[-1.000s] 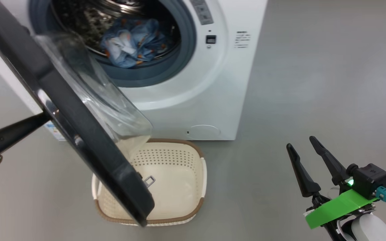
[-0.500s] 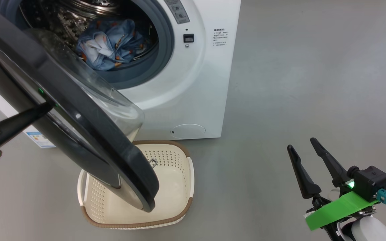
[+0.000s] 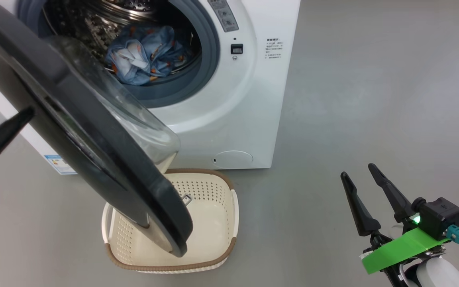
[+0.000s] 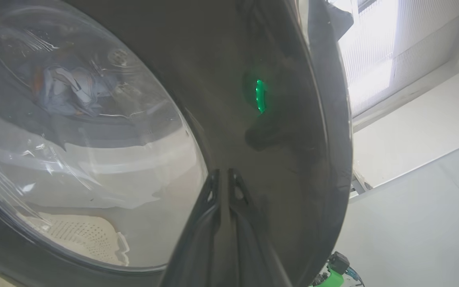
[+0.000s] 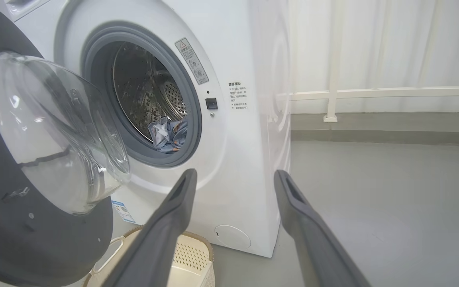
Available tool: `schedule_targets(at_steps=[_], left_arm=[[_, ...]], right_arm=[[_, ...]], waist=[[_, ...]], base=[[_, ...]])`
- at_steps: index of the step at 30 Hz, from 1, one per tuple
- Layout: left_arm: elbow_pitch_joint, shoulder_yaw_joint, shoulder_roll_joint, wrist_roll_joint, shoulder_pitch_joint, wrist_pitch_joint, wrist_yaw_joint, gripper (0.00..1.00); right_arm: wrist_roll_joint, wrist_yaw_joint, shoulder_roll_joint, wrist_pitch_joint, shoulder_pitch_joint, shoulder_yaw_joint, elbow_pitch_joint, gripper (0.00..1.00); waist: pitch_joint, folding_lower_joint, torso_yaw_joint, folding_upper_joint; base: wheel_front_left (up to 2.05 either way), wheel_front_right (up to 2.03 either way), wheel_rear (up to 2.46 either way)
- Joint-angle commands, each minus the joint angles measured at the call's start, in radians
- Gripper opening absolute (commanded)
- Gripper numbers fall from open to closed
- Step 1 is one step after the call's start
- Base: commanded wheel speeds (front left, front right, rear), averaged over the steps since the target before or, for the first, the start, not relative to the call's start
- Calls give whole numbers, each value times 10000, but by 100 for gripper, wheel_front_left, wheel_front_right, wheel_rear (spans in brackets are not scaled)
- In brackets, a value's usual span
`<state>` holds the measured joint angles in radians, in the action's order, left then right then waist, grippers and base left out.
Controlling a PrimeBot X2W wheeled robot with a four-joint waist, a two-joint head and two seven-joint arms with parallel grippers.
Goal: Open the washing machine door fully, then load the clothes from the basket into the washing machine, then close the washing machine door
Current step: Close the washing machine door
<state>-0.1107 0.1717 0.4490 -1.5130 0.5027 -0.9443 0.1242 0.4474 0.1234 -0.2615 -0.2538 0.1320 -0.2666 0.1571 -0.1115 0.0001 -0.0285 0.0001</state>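
Note:
The washing machine (image 3: 249,99) stands with its door (image 3: 74,119) partly open, the door hanging over the basket (image 3: 221,177). The clothes (image 3: 146,54), blue printed fabric, lie inside the steel drum and also show in the right wrist view (image 5: 169,133). No clothes show in the part of the basket I can see. My left gripper (image 4: 222,173) is shut, its tips against the glossy black outer ring of the door (image 4: 285,159); from the head it appears as one dark finger (image 3: 2,133). My right gripper (image 3: 357,169) stands open over the floor at the lower right, holding nothing.
Grey floor spreads to the right of the machine. A white wall with a rail and a curtain (image 5: 373,59) stands behind. The round service flap (image 3: 233,158) sits low on the machine's front, just above the basket.
The door has swung a little toward the machine, showing more of its outer face, with my shut left gripper still at it. The head view has shifted. The right gripper has stayed put.

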Motion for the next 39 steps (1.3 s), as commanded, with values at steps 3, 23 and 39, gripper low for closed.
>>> schedule_targets(at_steps=[3,23,39], left_arm=[[331,502,415,305,-392,637,65,44],[152,-1106,1043,1842,-3212,7083,65,100],[-654,-3599,1917,2371,-4512,11736,65,100]], right_arm=[[23,73,-135,-80,-70,-176,-212,100],[130,73,-174,-80,-384,-224,-189,100],[174,73,-155,-80,-549,-199,-177,100]], waist=[[140,-1,-109,-1],[568,-1,-595,-1],[772,-1,-1040,-1]], base=[[0,0,0],[0,0,0],[0,0,0]])
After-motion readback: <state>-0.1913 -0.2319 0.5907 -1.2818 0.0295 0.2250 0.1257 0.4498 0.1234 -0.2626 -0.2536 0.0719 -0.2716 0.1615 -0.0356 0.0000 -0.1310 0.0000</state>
